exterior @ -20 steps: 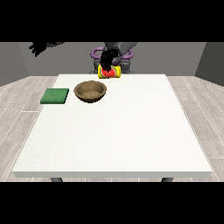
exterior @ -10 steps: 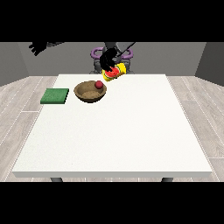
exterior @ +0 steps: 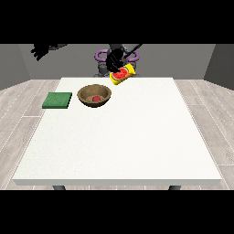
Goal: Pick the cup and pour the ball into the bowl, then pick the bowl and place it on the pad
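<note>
Front view: cup (exterior: 122, 75) tipped, mouth toward bowl (exterior: 94, 96).

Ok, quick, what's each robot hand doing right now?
Robot hand at the view's right: closed round the tilted yellow cup.
Robot hand at the view's left: raised, holding nothing; fingers cannot be told.

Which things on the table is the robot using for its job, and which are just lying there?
For the job:
- yellow cup, tilted, held by the hand at the view's right
- red ball, lying in the wooden bowl
- green pad, beside the bowl

Just lying about:
- nothing else on the white table; the hand at the view's left is raised, off to the side
</note>
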